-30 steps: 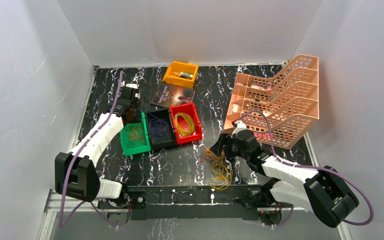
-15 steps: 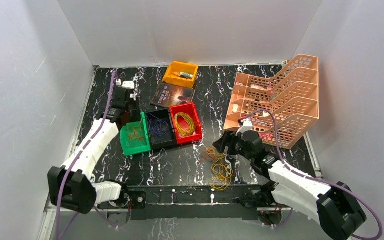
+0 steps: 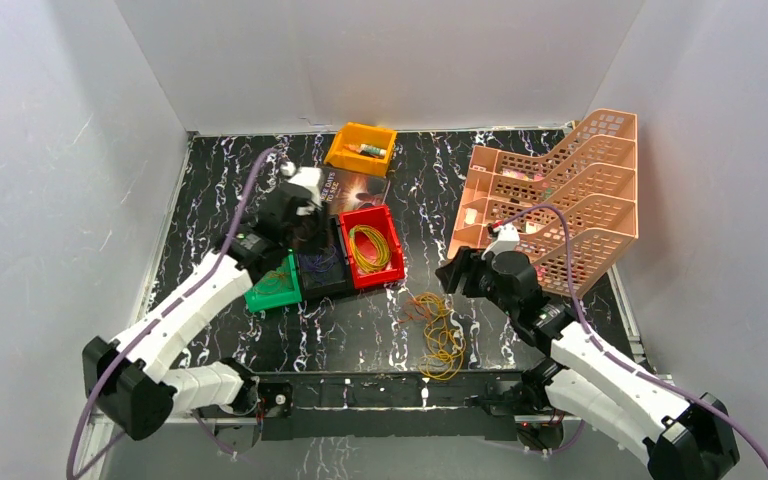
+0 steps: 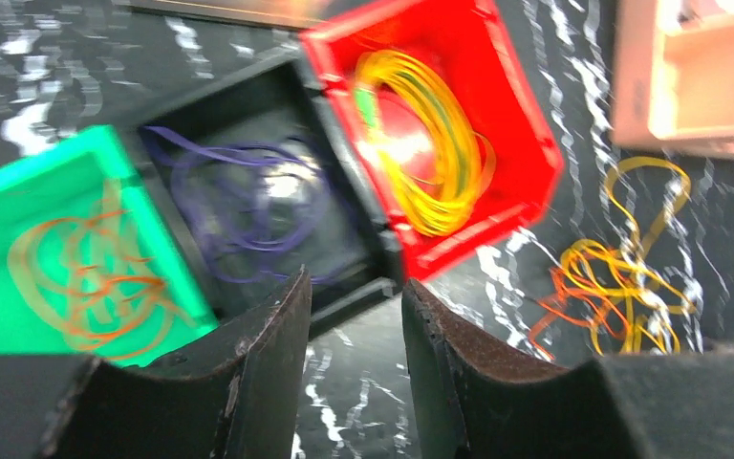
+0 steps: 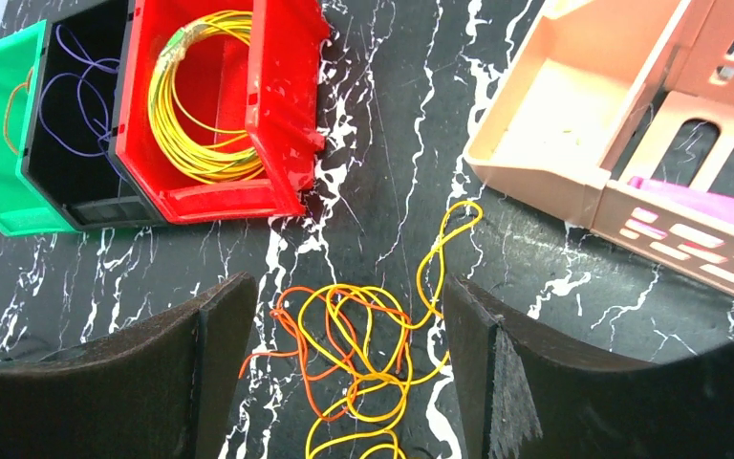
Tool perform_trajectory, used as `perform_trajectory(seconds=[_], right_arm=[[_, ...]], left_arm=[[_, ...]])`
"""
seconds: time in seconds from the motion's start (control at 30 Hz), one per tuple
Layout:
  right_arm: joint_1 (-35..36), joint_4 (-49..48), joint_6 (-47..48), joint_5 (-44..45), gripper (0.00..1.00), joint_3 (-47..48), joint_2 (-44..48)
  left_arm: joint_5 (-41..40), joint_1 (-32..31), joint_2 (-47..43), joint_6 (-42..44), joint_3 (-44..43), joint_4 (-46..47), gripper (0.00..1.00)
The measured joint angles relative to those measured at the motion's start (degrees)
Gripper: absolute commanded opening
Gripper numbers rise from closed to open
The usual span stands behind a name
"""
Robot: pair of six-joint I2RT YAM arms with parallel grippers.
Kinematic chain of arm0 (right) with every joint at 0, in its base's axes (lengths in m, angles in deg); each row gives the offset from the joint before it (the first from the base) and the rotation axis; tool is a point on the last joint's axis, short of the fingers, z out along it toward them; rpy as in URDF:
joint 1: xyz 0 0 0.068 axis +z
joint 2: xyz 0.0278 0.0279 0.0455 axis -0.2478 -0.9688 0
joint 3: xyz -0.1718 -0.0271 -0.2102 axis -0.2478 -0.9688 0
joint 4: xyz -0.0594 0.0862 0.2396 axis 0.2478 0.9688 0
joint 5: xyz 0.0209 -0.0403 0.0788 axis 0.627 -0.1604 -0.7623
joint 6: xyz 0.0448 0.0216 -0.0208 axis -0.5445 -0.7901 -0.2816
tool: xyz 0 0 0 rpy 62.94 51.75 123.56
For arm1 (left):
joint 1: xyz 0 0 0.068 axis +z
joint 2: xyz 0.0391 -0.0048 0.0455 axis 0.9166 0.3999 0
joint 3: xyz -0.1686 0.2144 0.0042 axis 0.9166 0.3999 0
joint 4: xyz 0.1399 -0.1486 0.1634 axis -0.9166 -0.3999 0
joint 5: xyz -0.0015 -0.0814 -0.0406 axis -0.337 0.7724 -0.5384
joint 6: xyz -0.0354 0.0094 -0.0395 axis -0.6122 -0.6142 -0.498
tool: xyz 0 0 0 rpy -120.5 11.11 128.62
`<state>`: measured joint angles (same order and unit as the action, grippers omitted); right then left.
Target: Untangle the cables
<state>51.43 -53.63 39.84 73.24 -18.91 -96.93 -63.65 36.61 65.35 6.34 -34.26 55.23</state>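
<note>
We are finding cable coils [image 3: 368, 247] lying inside the row of three bins [image 3: 375, 277], the loose tangle of cables [image 3: 438, 335] lying before it to the right, a book [image 3: 355, 187] and lone bin [image 3: 340, 152] sitting behind it, a tiered rack [image 3: 560, 215] standing right of it.

A robot lab test cell: white panels [image 3: 410, 60] wall in a marbled table [image 3: 360, 320], mounting rail [image 3: 380, 390] at its near edge.
</note>
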Motion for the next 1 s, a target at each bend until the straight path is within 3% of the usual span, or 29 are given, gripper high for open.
perform_trajectory(seconds=[0.17,0.5,0.77,1.0], right_arm=[[0.0,2.4,1.9,-0.7,0.8,1.9,0.7],[0.0,3.5,4.0,-8.0,0.8,0.2,2.0],[0.0,3.6,4.4,-8.8,0.8,-0.6,1.7],[0.0,3.6,4.4,-8.8,0.8,-1.0,1.6]], left_arm=[[1.8,-10.5,3.4,-2.3,1.6,4.1,0.4],[9.0,-21.4,9.1,-3.6,9.5,17.5,0.42],[13.6,-24.7,18.0,-3.5,12.0,26.1,0.48],[15.1,-24.8,20.6,-3.5,14.4,30.9,0.51]])
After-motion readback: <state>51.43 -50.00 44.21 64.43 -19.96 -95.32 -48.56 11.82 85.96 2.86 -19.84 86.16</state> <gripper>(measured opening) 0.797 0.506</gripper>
